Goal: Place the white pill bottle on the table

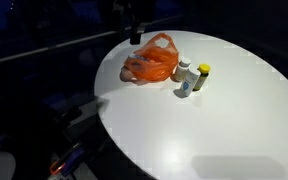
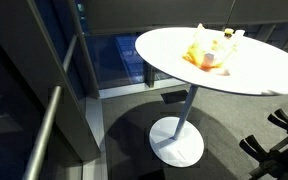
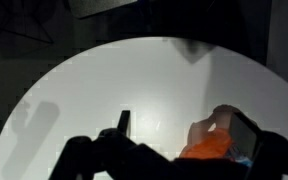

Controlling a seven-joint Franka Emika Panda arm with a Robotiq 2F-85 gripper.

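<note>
The white pill bottle (image 1: 185,79) stands upright on the round white table (image 1: 234,120), just beside the orange plastic bag (image 1: 149,66) and a yellow-capped bottle (image 1: 202,76). My gripper (image 1: 134,28) is dark and hangs above the table's far edge, behind the bag and apart from the bottle. In the wrist view the gripper (image 3: 184,135) is open, its two fingers wide apart, with the orange bag (image 3: 210,148) low between them, close to the right finger. The white pill bottle does not show clearly in the wrist view. The table (image 2: 254,65) and bag (image 2: 199,55) also show in an exterior view.
The table stands on a single pedestal with a round base (image 2: 177,142). A railing (image 2: 44,130) and dark floor surround it. The room is dim. Bare white tabletop (image 3: 104,90) spreads ahead of the gripper.
</note>
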